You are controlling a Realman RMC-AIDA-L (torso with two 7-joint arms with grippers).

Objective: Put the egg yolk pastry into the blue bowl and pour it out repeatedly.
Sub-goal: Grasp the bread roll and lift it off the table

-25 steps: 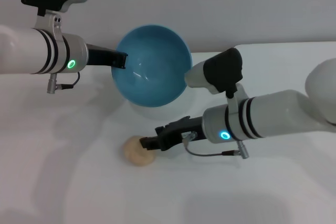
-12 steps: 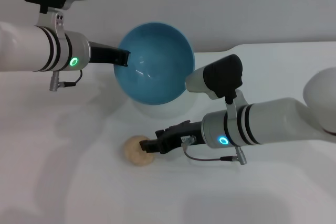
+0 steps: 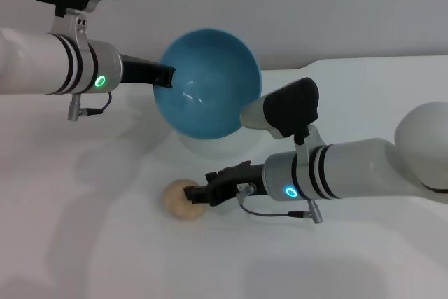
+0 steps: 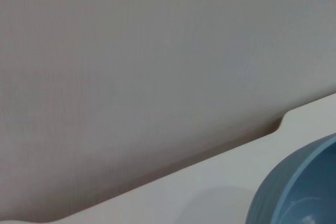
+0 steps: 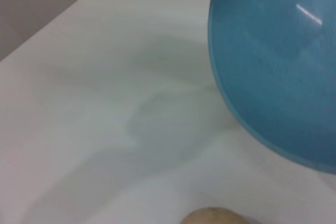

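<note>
Lab-type setup: bare white table (image 3: 84, 243), plain grey wall (image 3: 315, 5).

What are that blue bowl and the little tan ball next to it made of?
The blue bowl looks like glazed ceramic or glossy plastic: smooth, with bright highlights. I can't tell which. The egg yolk pastry looks like baked dough: matte, pale tan, slightly lumpy.

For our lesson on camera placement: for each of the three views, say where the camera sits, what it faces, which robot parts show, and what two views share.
Head view: on the robot's head, looking down at both arms, the left hand on the tilted blue bowl, the right hand at the egg yolk pastry.
Left wrist view: faces the wall and bowl edge; no robot parts.
Right wrist view: faces the table, bowl, pastry top; bits of the left arm and gripper at the top edge.
All three share the bowl.
</note>
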